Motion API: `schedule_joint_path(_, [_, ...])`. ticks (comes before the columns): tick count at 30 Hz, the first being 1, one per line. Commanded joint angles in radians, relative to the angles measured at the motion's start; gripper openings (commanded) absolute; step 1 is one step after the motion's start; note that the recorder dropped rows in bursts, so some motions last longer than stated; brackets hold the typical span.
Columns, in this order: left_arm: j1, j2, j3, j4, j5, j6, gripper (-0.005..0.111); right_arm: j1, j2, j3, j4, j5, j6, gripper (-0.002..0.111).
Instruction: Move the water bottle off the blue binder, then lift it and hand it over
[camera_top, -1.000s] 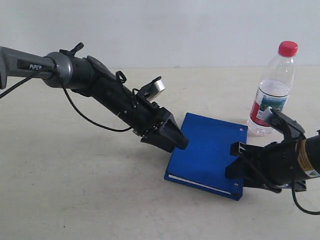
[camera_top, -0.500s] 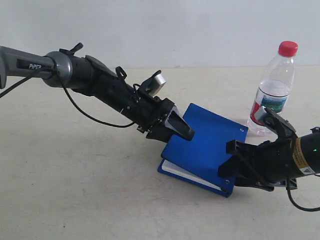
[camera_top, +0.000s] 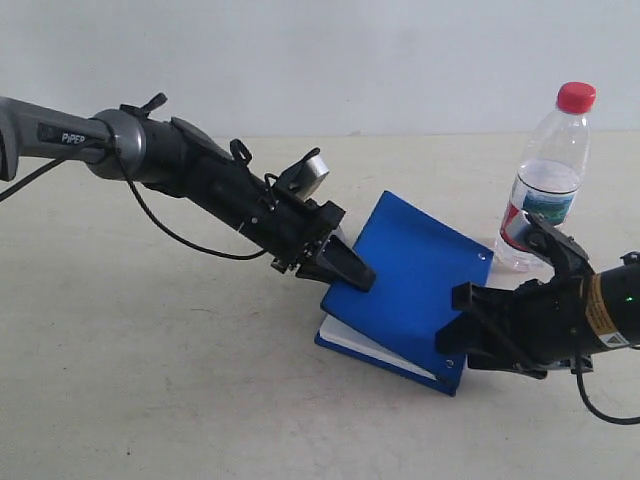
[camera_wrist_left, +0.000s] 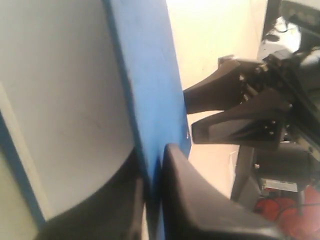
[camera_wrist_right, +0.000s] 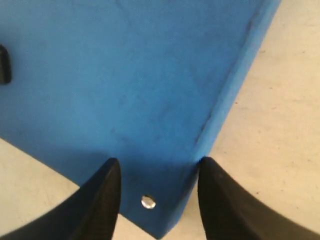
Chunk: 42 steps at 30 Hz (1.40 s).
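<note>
Bottle upright on desk, red cap up, off binder, just beyond its far R corner. Binder flat on desk betw. the two arms, blue cover tilted up on L side, white pages showing under it along near edge. L end effector pressed together on cover's raised edge; in L wrist view one finger each side of the blue board, pinching it. R end effector part open, low over desk at binder's near R corner. In R wrist view both fingertips apart w/ the corner and a silver rivet betw. them, nothing gripped. Can't tell whether R fingers touch cover. Bottle just behind R arm in ext. view.
</note>
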Motion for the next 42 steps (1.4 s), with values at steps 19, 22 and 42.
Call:
schedule_joint_path(19, [0.067,-0.404,0.306,0.095,-0.006,0.107,0.004,0.000,0.008,-0.071,-0.040,-0.099,-0.112,0.073])
schedule_joint_path(22, [0.067,-0.442,0.306,0.084,-0.006,0.107,0.004,0.000,0.038,-0.071,0.004,-0.129,-0.164,0.073])
schedule_joint_path(42, [0.067,-0.493,0.306,0.042,-0.006,0.126,0.004,0.002,0.226,-0.071,0.324,-0.602,-0.463,0.069])
